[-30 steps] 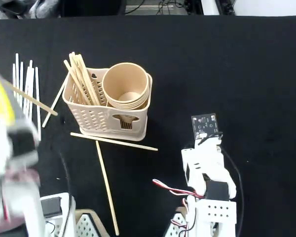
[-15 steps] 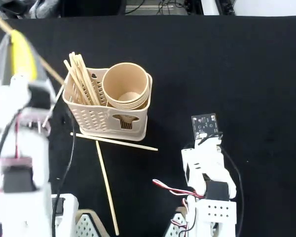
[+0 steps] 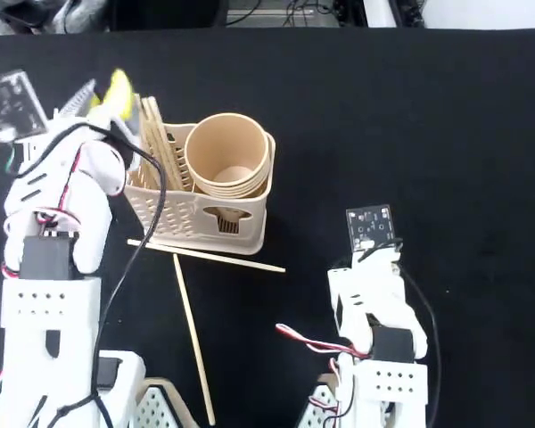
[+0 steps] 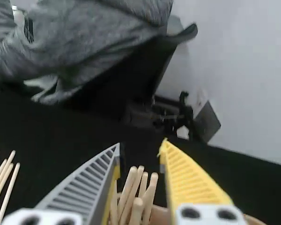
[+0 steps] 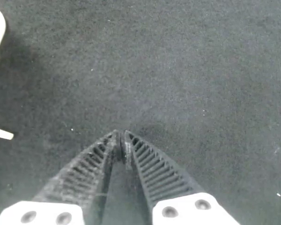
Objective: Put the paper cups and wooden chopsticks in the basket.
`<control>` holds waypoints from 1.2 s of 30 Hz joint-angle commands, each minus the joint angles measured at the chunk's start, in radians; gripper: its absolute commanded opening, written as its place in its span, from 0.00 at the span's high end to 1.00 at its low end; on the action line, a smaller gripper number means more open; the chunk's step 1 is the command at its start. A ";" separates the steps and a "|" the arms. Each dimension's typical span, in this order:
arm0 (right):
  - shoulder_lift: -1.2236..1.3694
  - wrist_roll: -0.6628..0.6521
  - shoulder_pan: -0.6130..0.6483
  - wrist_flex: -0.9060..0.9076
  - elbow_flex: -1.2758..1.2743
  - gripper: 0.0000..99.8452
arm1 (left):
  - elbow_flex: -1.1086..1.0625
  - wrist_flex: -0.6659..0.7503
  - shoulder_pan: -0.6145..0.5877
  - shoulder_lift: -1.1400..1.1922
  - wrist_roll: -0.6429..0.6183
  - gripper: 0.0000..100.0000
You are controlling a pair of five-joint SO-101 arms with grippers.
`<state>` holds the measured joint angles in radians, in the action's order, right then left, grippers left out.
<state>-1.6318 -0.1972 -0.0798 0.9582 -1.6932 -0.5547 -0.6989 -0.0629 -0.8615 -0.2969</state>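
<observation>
A beige slotted basket [image 3: 196, 209] stands left of centre, with stacked paper cups [image 3: 227, 160] in its right half and several wooden chopsticks [image 3: 152, 134] leaning in its left half. My left gripper [image 3: 101, 89] hovers over the basket's far left corner. In the left wrist view it [image 4: 139, 144] is open, with the chopstick tops [image 4: 136, 187] below the gap between its fingers. Two chopsticks lie on the table: one [image 3: 205, 256] along the basket's front, one [image 3: 194, 339] running toward the near edge. My right gripper [image 5: 120, 136] is shut and holds nothing, low over bare black cloth.
More loose chopsticks [image 4: 0, 176] lie on the black table left of the basket. The right arm [image 3: 374, 303] sits folded near the front edge, right of the basket. Clutter and cables line the far edge beyond the table.
The left arm swung from the left edge up and right to the basket, carrying a chopstick. That chopstick is no longer between its fingers. The right arm has not moved.
</observation>
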 commanded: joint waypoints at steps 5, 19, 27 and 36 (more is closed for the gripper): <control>-0.008 0.009 -0.032 0.021 0.061 0.98 | 0.274 -0.439 -0.122 -0.026 0.014 0.73; 0.005 -0.319 -0.044 0.471 0.593 0.98 | -0.148 -0.545 -0.668 0.035 0.279 0.73; 0.240 -0.305 0.011 0.637 0.822 0.98 | -0.397 -0.474 -0.326 0.048 0.310 0.73; 0.493 -0.006 0.009 0.301 0.615 0.98 | -0.519 -0.489 -0.024 0.038 0.285 0.73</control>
<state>-1.1653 -0.3107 -0.0798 1.3848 -1.0365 -1.0426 -1.2375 -0.1688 -0.8155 0.0038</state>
